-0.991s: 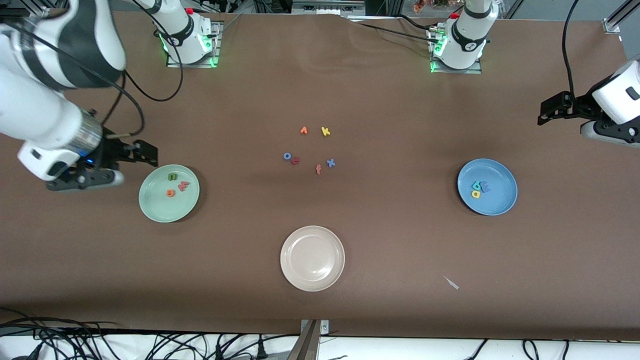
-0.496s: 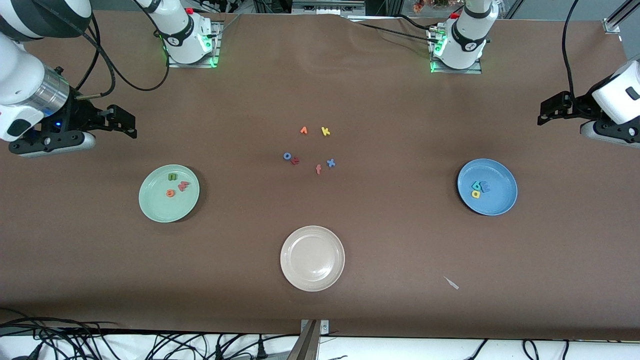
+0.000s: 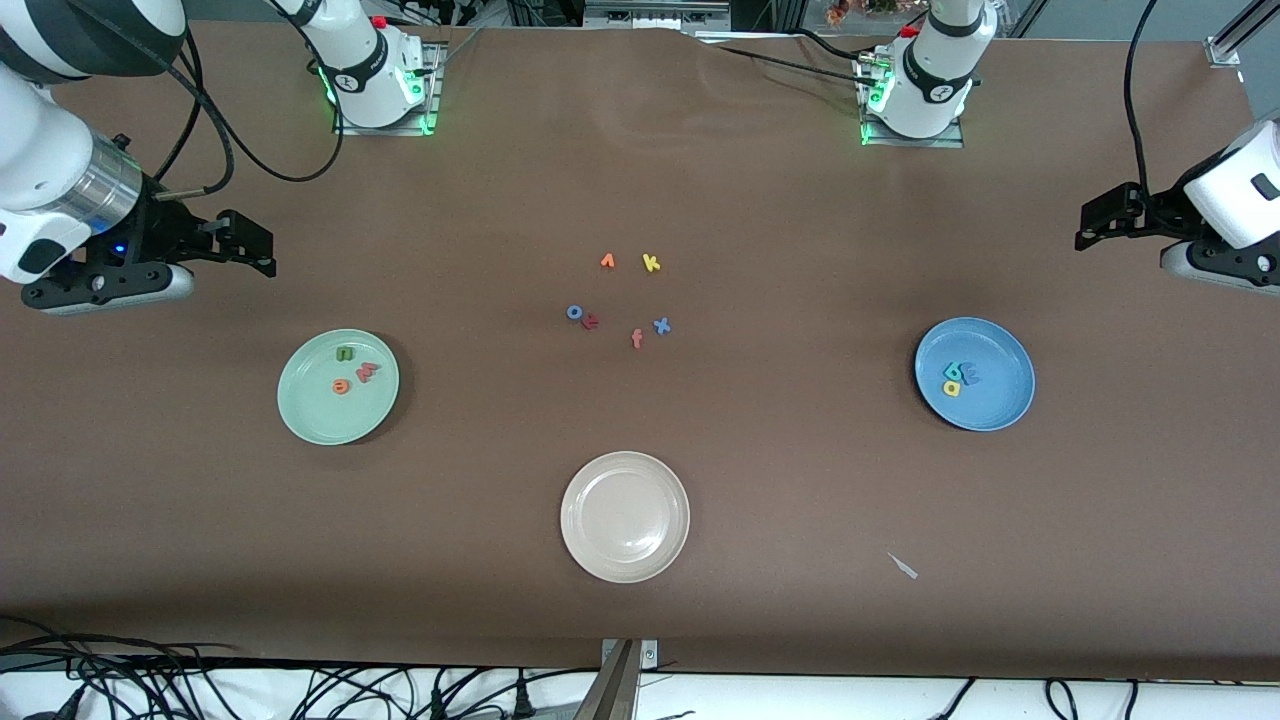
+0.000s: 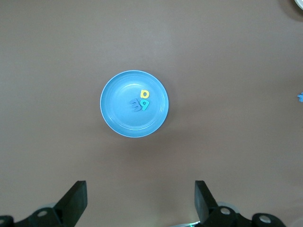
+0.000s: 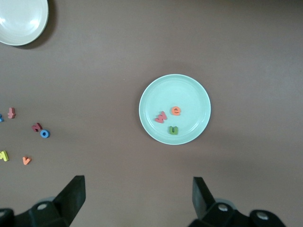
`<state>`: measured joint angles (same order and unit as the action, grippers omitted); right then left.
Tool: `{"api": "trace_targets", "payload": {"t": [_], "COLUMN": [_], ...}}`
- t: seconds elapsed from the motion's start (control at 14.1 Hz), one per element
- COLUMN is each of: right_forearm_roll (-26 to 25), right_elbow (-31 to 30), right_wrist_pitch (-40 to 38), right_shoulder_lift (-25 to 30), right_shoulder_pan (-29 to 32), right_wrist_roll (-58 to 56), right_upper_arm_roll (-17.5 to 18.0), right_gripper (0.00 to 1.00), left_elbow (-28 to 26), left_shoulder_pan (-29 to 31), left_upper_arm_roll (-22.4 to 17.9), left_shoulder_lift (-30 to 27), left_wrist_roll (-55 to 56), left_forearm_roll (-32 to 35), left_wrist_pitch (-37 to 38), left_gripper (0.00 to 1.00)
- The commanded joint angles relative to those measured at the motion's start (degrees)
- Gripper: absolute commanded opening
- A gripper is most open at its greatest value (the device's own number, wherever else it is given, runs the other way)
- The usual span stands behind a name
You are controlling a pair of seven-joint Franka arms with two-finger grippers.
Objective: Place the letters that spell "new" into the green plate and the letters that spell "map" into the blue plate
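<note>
1. Front view: the green plate [image 3: 338,386] holds the green "n" [image 3: 344,353], orange "e" [image 3: 342,386] and red "w" [image 3: 367,372]; the blue plate [image 3: 974,373] holds the blue "m" [image 3: 969,375], yellow "a" [image 3: 951,388] and teal "p" [image 3: 952,371]. The cream plate [image 3: 625,516] sits nearest the camera. Bare table surrounds each plate.
2. The right gripper [image 3: 250,243] hangs over bare table at its arm's end; the left gripper [image 3: 1098,222] likewise at its own.
3. Left wrist view: the left gripper's fingers [image 4: 75,201] stand wide apart, holding nothing, above the blue plate.
4. Right wrist view: the right gripper's fingers [image 5: 73,194] spread wide, empty; loose letters [image 5: 43,133] lie near the frame's edge.
</note>
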<state>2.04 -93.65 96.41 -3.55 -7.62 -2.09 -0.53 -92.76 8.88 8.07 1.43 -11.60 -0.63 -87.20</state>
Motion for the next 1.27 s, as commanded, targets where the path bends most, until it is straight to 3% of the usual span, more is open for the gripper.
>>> {"api": "trace_targets", "payload": {"t": [0.0,1.2], "right_forearm_roll": [-0.02,-0.81], "right_elbow": [1.80,2.95], "right_wrist_pitch": [-0.87,-2.01], "right_shoulder_lift": [0.29,-0.06], "right_shoulder_pan": [1.02,0.67], "right_wrist_roll": [0.86,0.42], "right_upper_arm_roll": [1.05,1.40], "right_gripper": [1.00,1.00], "left_elbow": [-0.32,-0.32], "left_shoulder_pan": [-0.09,-0.09], "left_upper_arm_roll": [0.11,0.11], "left_shoulder_lift": [-0.37,-0.28], "left_wrist_roll": [-0.79,-0.79], "left_forearm_roll": [1.25,1.25], "left_wrist_pitch": [-0.34,-0.43], "left_gripper": [1.00,1.00]}}
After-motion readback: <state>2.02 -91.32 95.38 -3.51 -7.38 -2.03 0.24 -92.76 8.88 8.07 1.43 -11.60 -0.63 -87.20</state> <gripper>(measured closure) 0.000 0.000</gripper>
